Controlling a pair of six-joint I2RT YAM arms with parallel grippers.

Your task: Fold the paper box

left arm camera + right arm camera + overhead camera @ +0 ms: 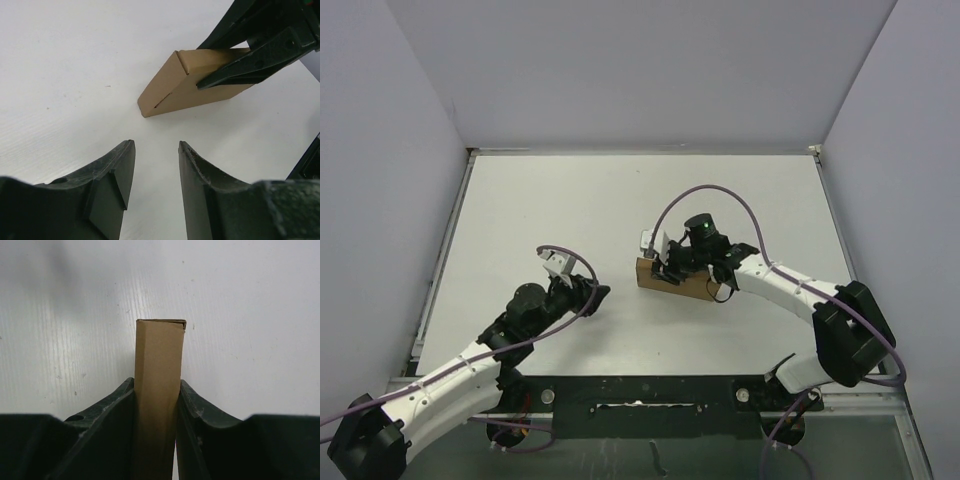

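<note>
Black two-finger left gripper [592, 294] sits at the end of the white left arm [450, 378], left of table centre. In the left wrist view we see its two fingers [117, 172] standing apart, with only bare white table surface [570, 200] in the gap between them. The claw grips nothing. It points toward the paper box and is near it but not touching it.

To the right of this claw we find the plain brown cardboard paper box [650, 272], a thin closed rectangular box, near the middle of the table. It is held upright on the table surface. Its left end [165, 92] shows a slanted flap seam and a short slit along the lower edge. In the right wrist view the box [159, 360] shows us a long narrow face that runs away from the camera.

The black right gripper [672, 266] is clamped on the box. Its two fingers [112, 425] press against opposite sides, with the narrow face exposed between them. The left wrist view shows one of these fingers [250, 65] lying across the broad side of the box.

Farther right, the white right arm [790, 290] runs back to its base, and a purple cable [705, 190] loops above it.
</note>
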